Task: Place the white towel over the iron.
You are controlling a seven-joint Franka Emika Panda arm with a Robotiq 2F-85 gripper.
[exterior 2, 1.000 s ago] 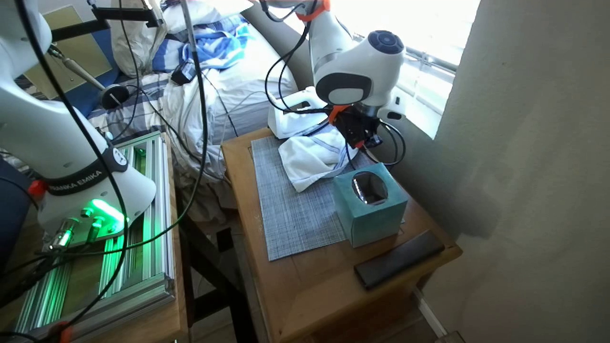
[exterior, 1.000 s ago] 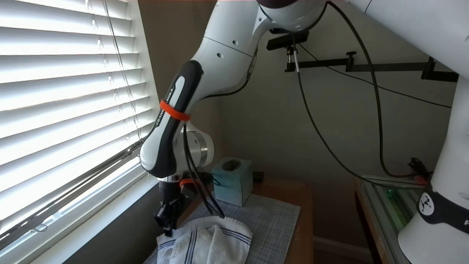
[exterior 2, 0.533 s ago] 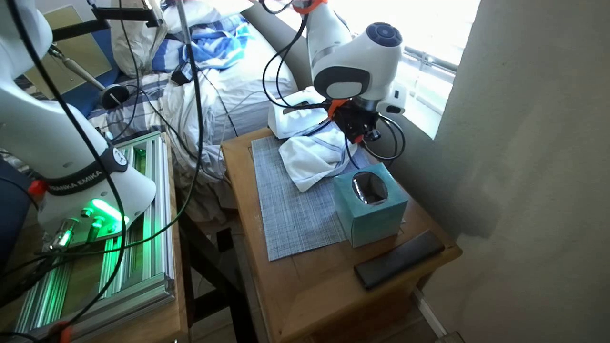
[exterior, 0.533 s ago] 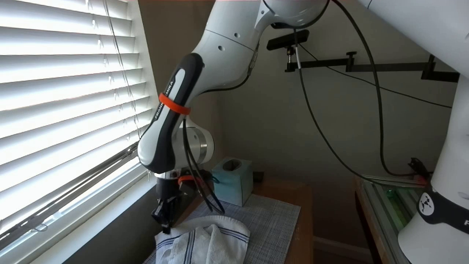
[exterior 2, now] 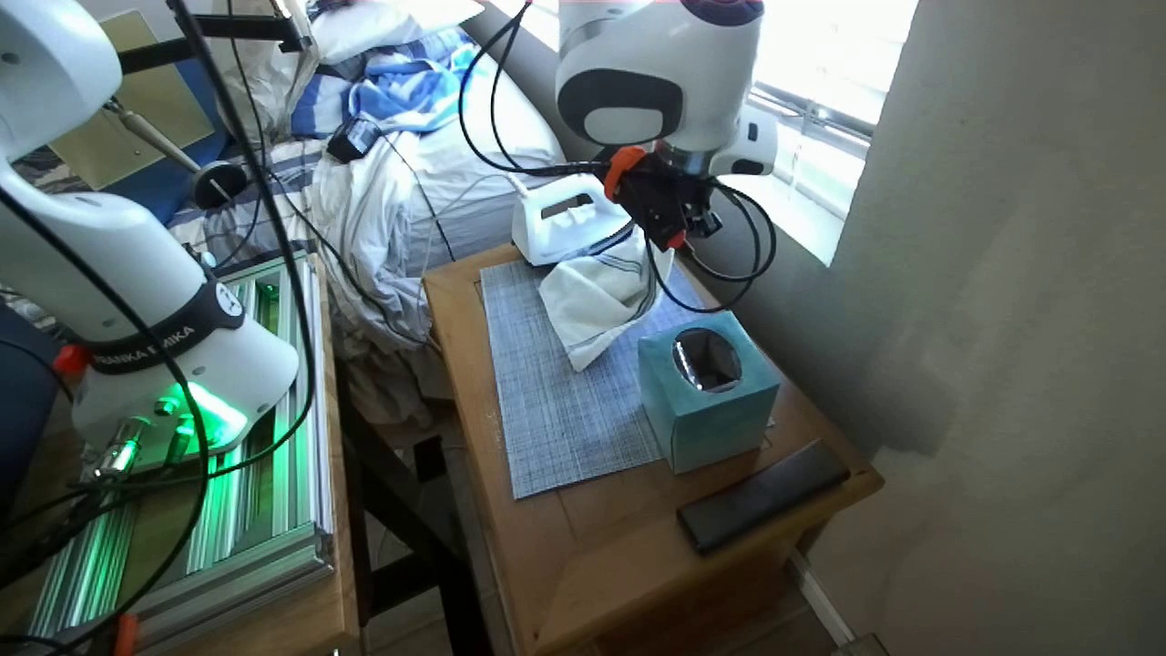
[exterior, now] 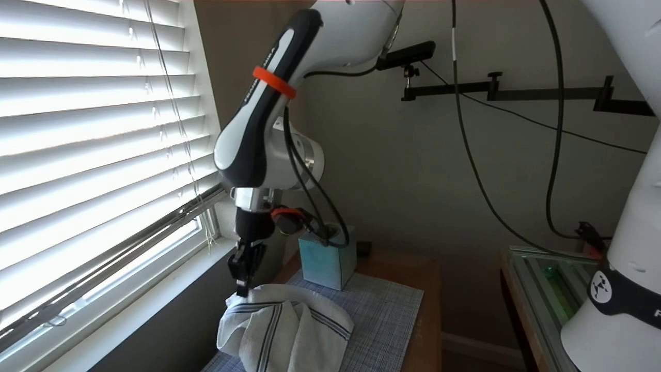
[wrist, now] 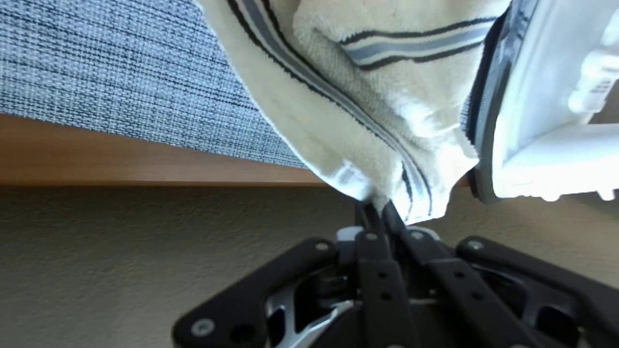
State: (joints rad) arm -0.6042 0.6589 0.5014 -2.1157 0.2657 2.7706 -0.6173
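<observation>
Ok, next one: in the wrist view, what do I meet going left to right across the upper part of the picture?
Blue-grey woven placemat → white towel with dark-edged grey stripes → white iron at the right edge.

Teal box, blk slab on tbl

towel: matt cloth | iron: smooth plastic | table: wood
</observation>
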